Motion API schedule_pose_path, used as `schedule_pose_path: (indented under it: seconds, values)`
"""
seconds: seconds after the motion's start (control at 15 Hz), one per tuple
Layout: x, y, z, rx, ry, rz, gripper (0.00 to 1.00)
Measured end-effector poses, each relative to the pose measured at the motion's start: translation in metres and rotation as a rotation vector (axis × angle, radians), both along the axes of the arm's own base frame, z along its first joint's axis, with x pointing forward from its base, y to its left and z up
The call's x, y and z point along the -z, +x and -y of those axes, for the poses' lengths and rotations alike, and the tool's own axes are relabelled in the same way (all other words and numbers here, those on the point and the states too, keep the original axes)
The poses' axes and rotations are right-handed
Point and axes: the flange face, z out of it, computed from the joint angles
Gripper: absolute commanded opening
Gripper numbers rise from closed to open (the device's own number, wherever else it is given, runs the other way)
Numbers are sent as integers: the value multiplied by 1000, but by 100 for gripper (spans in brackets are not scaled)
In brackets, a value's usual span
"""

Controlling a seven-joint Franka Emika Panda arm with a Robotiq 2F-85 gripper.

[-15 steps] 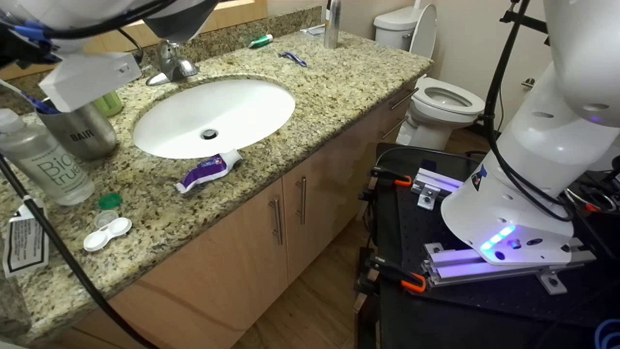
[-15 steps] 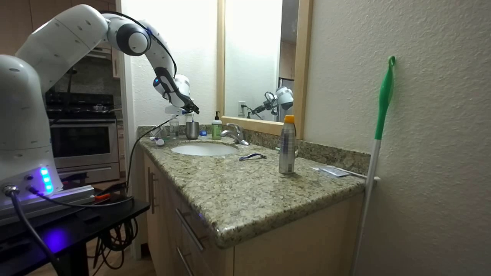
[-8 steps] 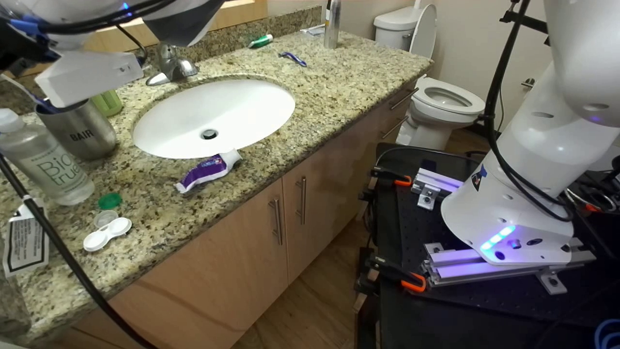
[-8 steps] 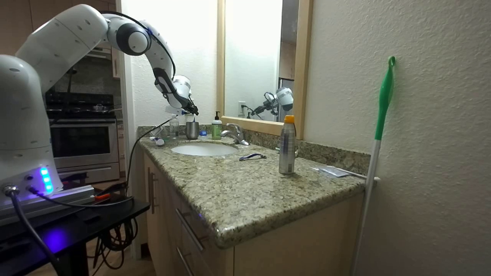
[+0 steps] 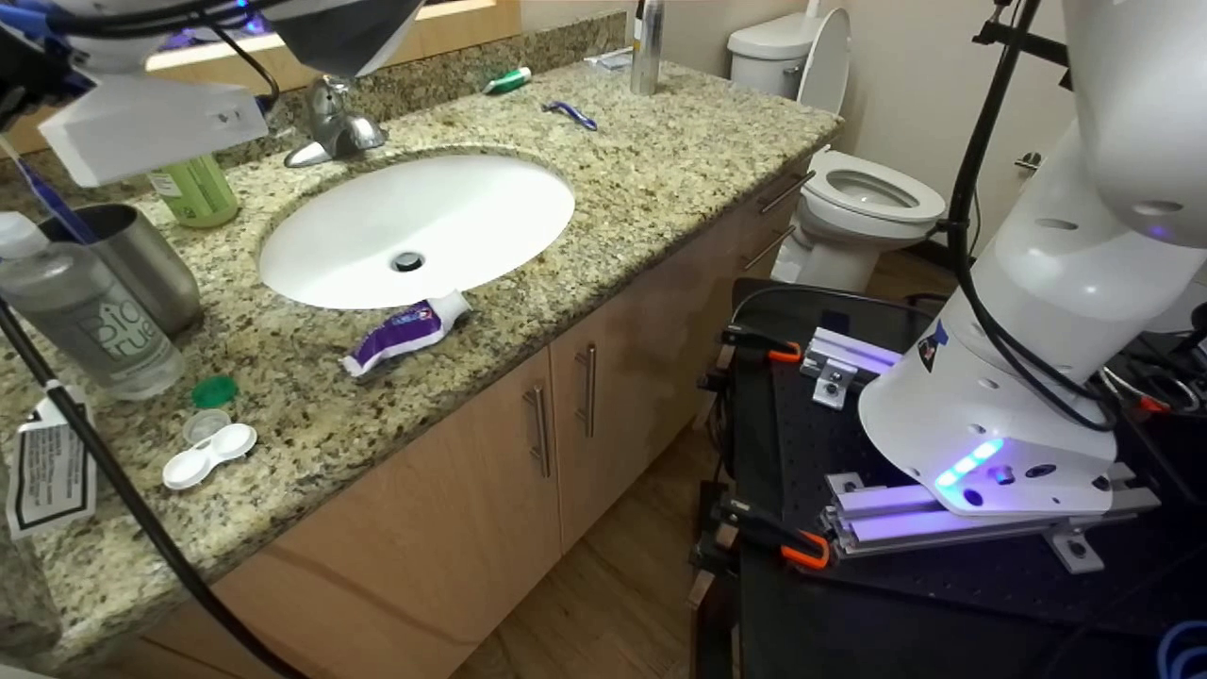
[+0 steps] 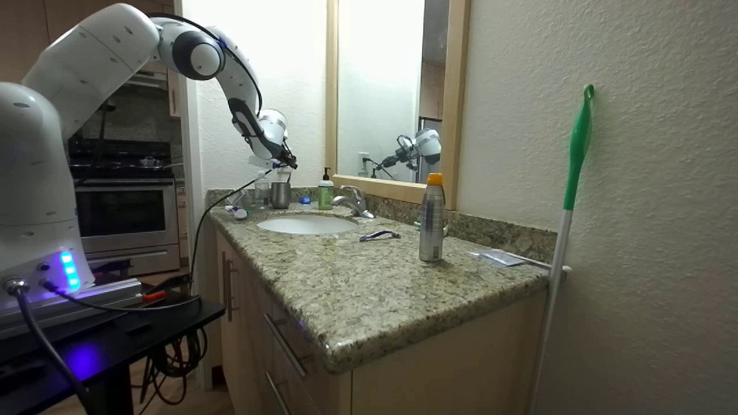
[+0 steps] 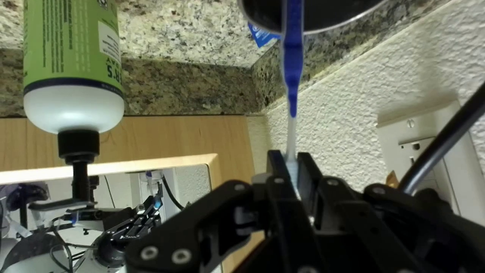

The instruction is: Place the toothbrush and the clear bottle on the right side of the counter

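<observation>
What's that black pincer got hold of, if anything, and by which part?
The pincer is closed on the toothbrush, gripping its pale upper end; the blue handle reaches down into the steel cup.

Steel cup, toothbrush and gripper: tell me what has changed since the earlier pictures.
The steel cup has moved away from the sink, toward the clear bottle; its lettering no longer shows. The toothbrush has shifted with it, and the gripper is now shut on the brush's upper end. The clear bottle, green soap bottle and purple tube stayed put.
</observation>
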Motion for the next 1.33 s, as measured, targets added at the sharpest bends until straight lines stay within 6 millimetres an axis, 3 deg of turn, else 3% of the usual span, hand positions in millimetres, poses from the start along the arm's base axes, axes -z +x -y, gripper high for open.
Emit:
schedule_pose_path:
  seconds: [0.2,0.47,0.67,0.8,0.93,1.07,1.33]
  values:
    - [-30,1,6,22,-3,47,3]
    - [-97,-5,25,73,-20,148,3]
    - [-149,-19,56,144,-63,222,3]
    - [-174,-37,91,236,-90,238,3]
    - [-185,-65,135,348,-104,220,3]
    - [-183,-98,180,460,-90,175,3]
    - [-152,-178,256,623,49,54,3]
